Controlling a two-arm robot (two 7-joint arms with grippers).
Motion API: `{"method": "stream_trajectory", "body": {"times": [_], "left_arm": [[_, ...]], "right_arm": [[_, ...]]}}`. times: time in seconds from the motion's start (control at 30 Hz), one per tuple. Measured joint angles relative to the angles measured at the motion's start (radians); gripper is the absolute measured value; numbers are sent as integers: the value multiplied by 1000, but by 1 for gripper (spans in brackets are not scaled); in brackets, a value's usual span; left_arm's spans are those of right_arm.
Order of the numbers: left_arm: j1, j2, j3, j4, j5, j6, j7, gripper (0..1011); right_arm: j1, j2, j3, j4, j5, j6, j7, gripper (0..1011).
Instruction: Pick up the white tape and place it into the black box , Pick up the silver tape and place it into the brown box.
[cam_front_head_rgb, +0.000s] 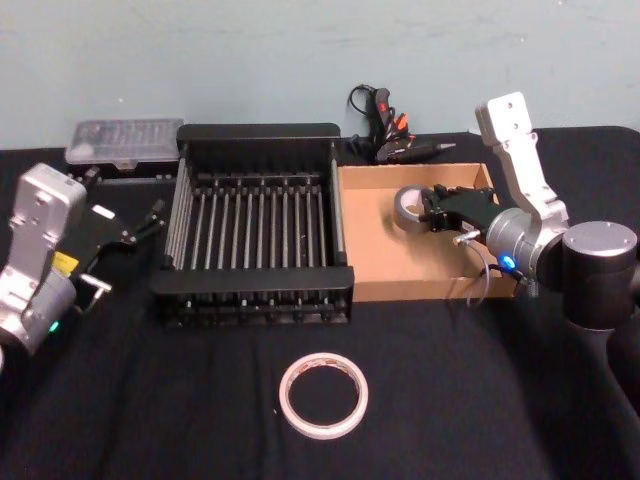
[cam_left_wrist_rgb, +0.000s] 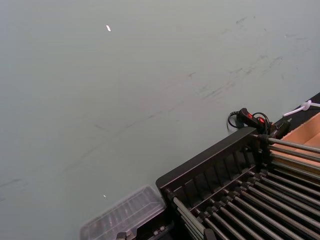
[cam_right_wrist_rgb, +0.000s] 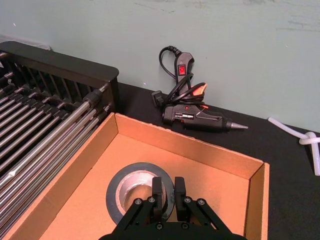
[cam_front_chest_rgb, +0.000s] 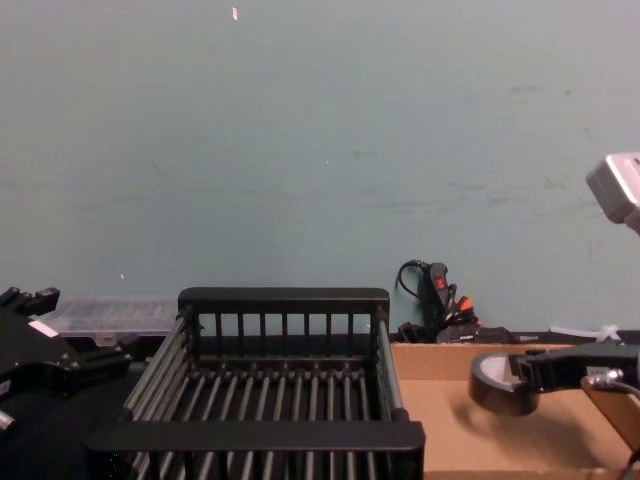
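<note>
The white tape (cam_front_head_rgb: 323, 395), a wide thin ring, lies flat on the black cloth in front of the black box (cam_front_head_rgb: 260, 131). To the right of that slatted crate sits the brown box (cam_front_head_rgb: 380, 250). My right gripper (cam_front_head_rgb: 425, 212) is shut on the wall of the silver tape (cam_front_head_rgb: 408, 208) and holds it over the brown box. In the right wrist view the gripper (cam_right_wrist_rgb: 168, 187) pinches the grey roll (cam_right_wrist_rgb: 125, 180) over the cardboard floor (cam_right_wrist_rgb: 145, 150). From the chest the roll (cam_front_chest_rgb: 497, 385) hangs a little above the tray (cam_front_chest_rgb: 440, 420). My left gripper (cam_front_head_rgb: 140, 232) rests left of the crate.
A black glue gun with a coiled cord (cam_front_head_rgb: 395, 135) lies behind the brown box by the wall. A clear plastic case (cam_front_head_rgb: 125, 140) sits behind the crate's left corner. A white cord (cam_right_wrist_rgb: 310, 140) trails at the far right. Black cloth surrounds the white tape.
</note>
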Motion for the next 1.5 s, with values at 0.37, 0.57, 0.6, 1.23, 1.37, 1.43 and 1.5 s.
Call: {"method": "stream_trajectory", "body": {"times": [0.37,0.57,0.6,1.23,1.37,1.43,1.5], "left_arm": [[0,0,0,0,0,0,0,1001],[0,0,0,0,0,0,0,1001],[0,0,0,0,0,0,0,1002],[0,0,0,0,0,0,0,1001],[0,0,0,0,0,0,0,1001],[0,0,0,0,0,0,0,1001],[0,0,0,0,0,0,0,1001]], "right_arm": [[0,1,1,-2,3,-1,1,346],[-1,2,2,-3,5,-1,2,575],[-1,2,2,-3,5,-1,2,596],[-1,2,2,-4,7,-1,2,1002],[-1,2,2,-4,7,-1,1,1002],[-1,2,2,-4,7,-1,1,1002],[-1,2,2,-4,7,-1,1,1002]]}}
